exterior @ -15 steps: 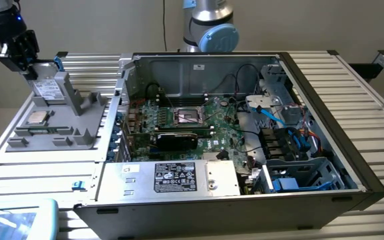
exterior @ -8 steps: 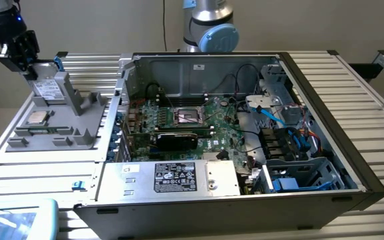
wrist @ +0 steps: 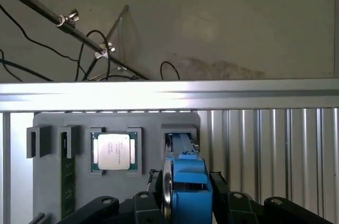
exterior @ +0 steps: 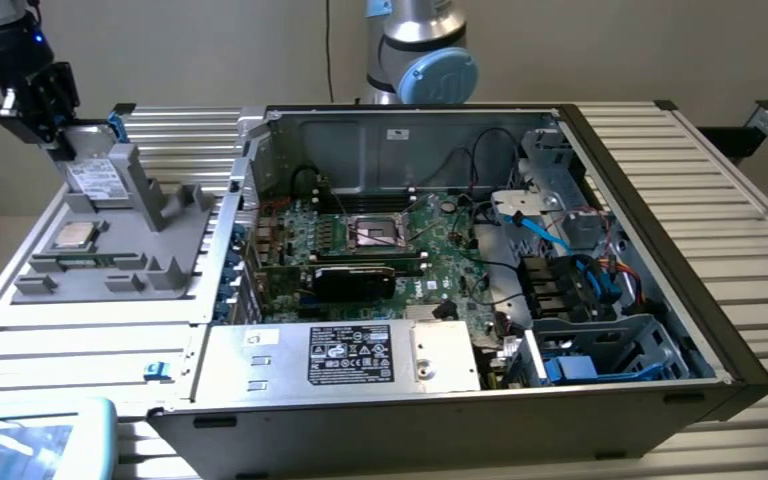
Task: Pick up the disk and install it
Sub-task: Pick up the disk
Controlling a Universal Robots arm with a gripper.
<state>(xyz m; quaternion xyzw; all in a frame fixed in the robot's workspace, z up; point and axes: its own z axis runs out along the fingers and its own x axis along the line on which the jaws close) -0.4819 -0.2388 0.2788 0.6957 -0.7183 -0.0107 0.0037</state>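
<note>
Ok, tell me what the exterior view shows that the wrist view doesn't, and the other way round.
Exterior view adds: the open computer case, its motherboard, the labelled power supply and a drive cage. Wrist view adds: the bare floor, a metal rod with clamps and loose black cables. Both: the gripper at the upper end of the disk, which stands upright in the grey holder, and the processor chip seated beside it in that holder.

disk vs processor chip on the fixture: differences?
The disk stands on edge in its slot; the processor chip lies flat in its pocket. The disk is rectangular with a blue carrier; the chip is small, square, bare silver. The tool is at the disk, not the chip. Both sit in the grey fixture.
</note>
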